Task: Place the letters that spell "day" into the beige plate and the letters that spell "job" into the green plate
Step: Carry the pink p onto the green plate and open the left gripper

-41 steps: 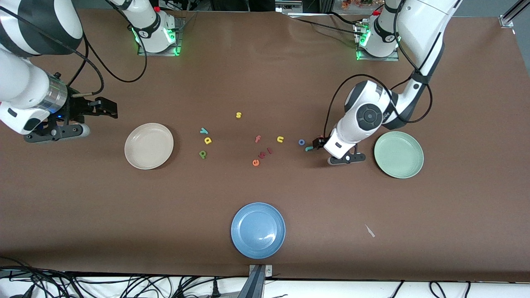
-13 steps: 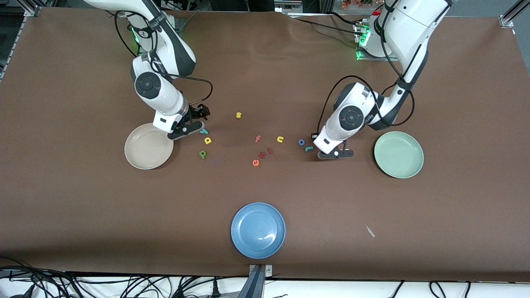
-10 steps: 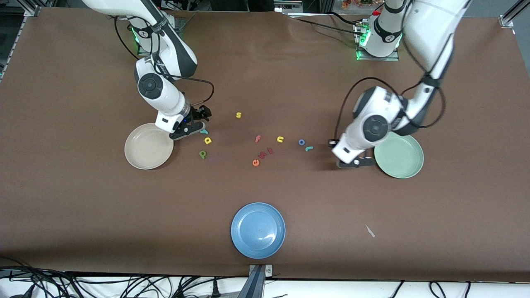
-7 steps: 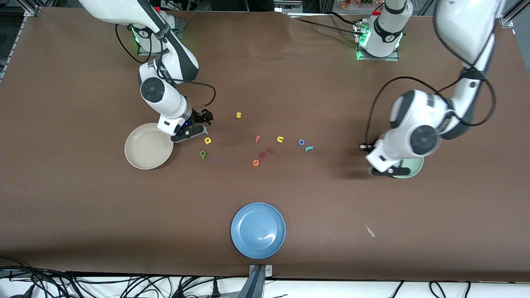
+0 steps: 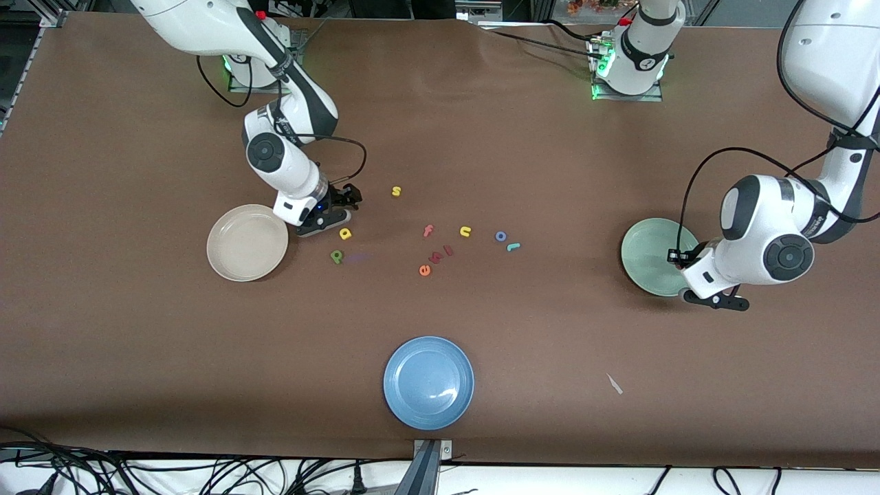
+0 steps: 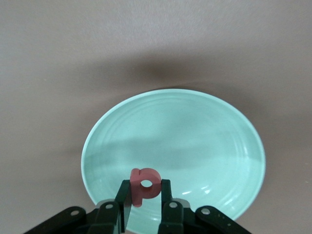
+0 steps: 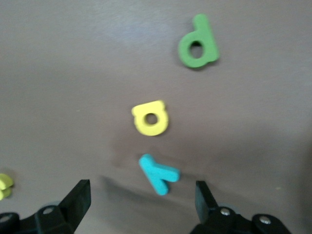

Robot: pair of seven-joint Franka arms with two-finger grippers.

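I see the b [image 6: 144,184] over the green plate [image 5: 643,247], the y [image 7: 158,173] beside the beige plate [image 5: 237,258], the a [image 5: 345,234] and the d [image 5: 336,256] nearer the camera than the y

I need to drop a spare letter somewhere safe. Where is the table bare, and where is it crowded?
Bare brown table lies between the beige plate and the blue plate, nearer the camera. It is crowded between the beige and green plate, where loose letters lie.

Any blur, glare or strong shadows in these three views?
Front view: sharp, a soft highlight on the blue plate. Left wrist view: crisp, a dark shadow band above the green plate, with the salmon b clear. Right wrist view: slightly soft, the teal y still readable.
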